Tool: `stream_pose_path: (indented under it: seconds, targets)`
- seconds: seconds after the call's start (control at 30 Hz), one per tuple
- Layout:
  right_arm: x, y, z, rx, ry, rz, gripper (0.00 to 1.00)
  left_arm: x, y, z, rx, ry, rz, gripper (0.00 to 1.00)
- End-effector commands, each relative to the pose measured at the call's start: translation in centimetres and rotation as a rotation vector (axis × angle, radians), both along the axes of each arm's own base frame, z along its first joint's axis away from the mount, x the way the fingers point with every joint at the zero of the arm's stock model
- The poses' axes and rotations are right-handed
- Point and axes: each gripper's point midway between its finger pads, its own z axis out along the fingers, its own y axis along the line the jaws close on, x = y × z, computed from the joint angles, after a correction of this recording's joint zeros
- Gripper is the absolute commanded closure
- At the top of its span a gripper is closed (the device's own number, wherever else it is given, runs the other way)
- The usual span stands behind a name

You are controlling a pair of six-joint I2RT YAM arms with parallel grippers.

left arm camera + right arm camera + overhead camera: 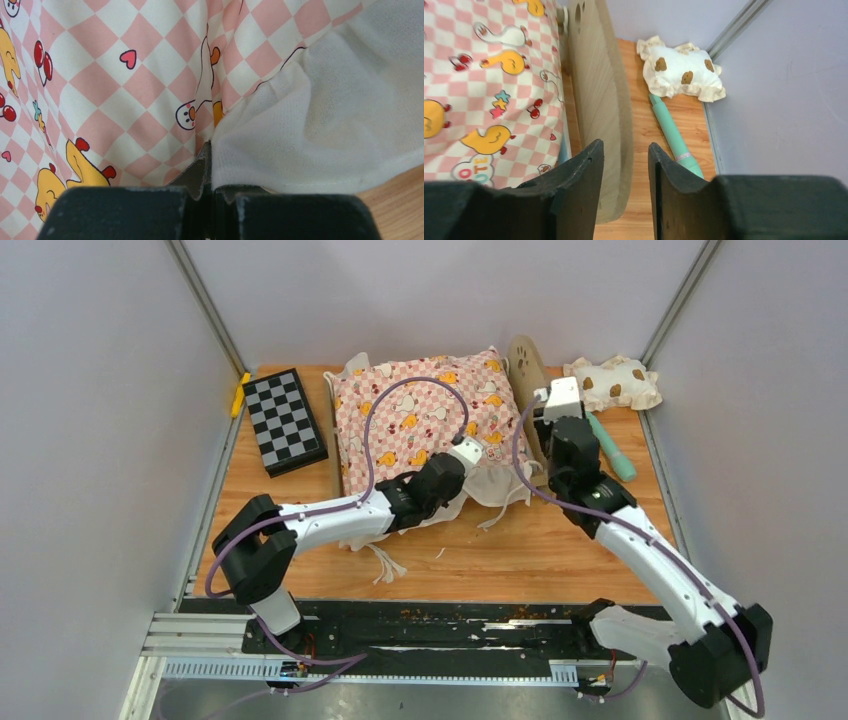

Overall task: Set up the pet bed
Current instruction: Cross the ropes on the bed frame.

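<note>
Cushion [420, 415] on pet bed [523, 365]; left tool [207, 152] pinches its ruffle [325, 110]; right tool [625, 150] spread astride headboard [599, 100]; pillow [612, 382] at far-right corner of surface [560, 550], not yet placed.

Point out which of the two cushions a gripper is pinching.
The pink checkered cushion: the left gripper is shut on its white ruffle. The small spotted pillow lies untouched near the back right corner.

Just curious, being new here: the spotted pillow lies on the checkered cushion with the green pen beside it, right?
No. The pillow lies on the table, not on the cushion; the green pen is beside it. The right wrist view shows it.
</note>
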Motion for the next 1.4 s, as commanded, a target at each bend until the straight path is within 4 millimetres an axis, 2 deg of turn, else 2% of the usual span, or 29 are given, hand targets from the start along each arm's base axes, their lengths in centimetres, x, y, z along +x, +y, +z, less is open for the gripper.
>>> stream_pose_path:
  seconds: [0.0,0.17,0.3,0.37,0.53,0.63,0.83,1.1,1.23,1.37]
  targets:
    - [-2.9,-0.1,2.7,0.227,-0.104,0.026,0.59,0.4,-1.3,1.4,-0.047,-0.003,-0.015,1.0]
    - [-5.5,0.5,0.4,0.401,-0.053,0.048,0.51,-0.5,-2.6,1.5,-0.075,0.035,-0.096,0.98]
    - [-6.9,0.4,-1.9,0.469,0.022,0.018,0.48,-1.6,-3.6,1.9,-0.11,0.066,-0.169,0.86]
    - [-7.4,0.6,-2.9,0.503,0.054,0.012,0.45,-2.1,-3.9,2.2,-0.126,0.077,-0.197,0.75]
    - [-8.0,0.8,-6.0,0.567,0.123,-0.04,0.45,-2.9,-3.8,2.7,-0.146,0.084,-0.221,0.58]
    - [-7.7,1.1,-7.5,0.589,0.139,-0.053,0.49,-3.1,-3.6,3.0,-0.152,0.086,-0.221,0.52]
    - [-6.4,2.2,-8.2,0.634,0.137,-0.034,0.52,-3.9,-3.2,3.3,-0.166,0.096,-0.235,0.41]
    - [-4.0,2.7,-10.1,0.631,0.161,-0.061,0.57,-5.1,-2.2,3.6,-0.18,0.11,-0.246,0.38]
    - [-3.0,2.4,-10.6,0.617,0.156,-0.086,0.68,-5.6,-1.0,3.7,-0.176,0.108,-0.236,0.37]
    - [-2.1,1.5,-10.3,0.575,0.124,-0.129,0.81,-6.1,0.4,3.7,-0.172,0.098,-0.211,0.36]
